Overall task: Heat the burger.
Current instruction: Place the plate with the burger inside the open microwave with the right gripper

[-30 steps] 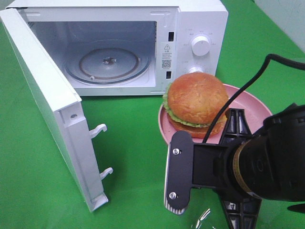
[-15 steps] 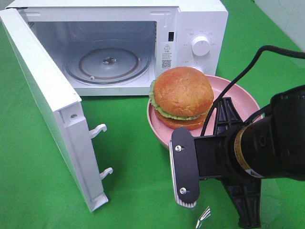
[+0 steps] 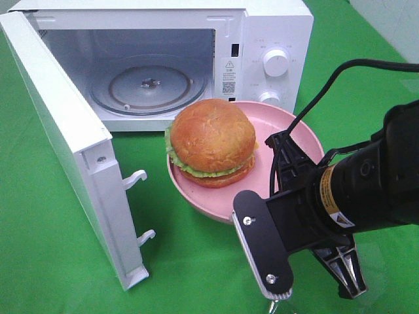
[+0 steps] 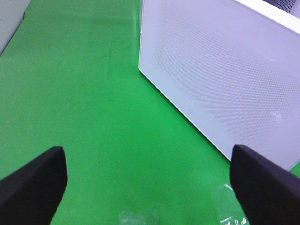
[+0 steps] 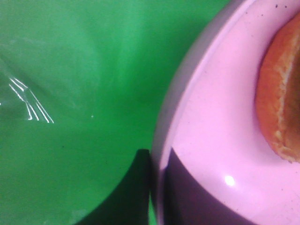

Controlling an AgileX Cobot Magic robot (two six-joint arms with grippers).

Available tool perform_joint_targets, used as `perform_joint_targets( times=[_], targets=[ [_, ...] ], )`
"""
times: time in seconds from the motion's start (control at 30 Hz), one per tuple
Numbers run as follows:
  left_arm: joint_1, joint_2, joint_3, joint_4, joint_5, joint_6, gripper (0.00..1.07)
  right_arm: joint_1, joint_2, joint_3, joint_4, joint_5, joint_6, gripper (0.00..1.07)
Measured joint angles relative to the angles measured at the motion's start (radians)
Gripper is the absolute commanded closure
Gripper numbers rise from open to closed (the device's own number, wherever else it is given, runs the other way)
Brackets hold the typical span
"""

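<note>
Pinching: right gripper (image 5: 154, 192) on plate (image 3: 203, 199) rim
Left gripper (image 4: 150, 187): spread
Burger (image 3: 213, 140): could slide if plate tilts
Microwave (image 3: 275, 26): sill may catch plate

The right arm (image 3: 386, 190) is a bulky matte-black barrel. Fixed across its front is a flat black plate (image 3: 262, 245) with rounded ends. Two bright silver screws (image 3: 247, 220) sit in that plate, one near each end, and a pale ribbed strip (image 3: 280, 296) edges its lower tip. Just behind the plate, a yellow-orange band (image 3: 330, 203) with small printed marks rings the barrel. Above the plate a thin black cable (image 3: 376, 63) arches away. Beside the plate is a black webbed bracket (image 3: 345, 269) with triangular cut-outs. The left gripper (image 4: 147, 187) has blunt, dull-black wedge fingers (image 4: 33, 187).
</note>
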Motion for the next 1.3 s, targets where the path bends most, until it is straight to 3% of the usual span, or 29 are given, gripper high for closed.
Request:
perform_joint_targets(
  times=[0.73,1.07,1.3],
  targets=[
    [0.000,0.000,0.000,0.000,0.000,0.000,0.21,-0.191,0.000,0.001,0.513,-0.114,-0.845,1.07],
    [0.000,0.000,0.000,0.000,0.000,0.000,0.21,-0.203,0.000,0.001,0.656,-0.114,-1.059,1.07],
    [0.000,0.000,0.000,0.000,0.000,0.000,0.21,-0.203,0.000,0.001,0.676,-0.114,-1.079,1.07]
  ],
)
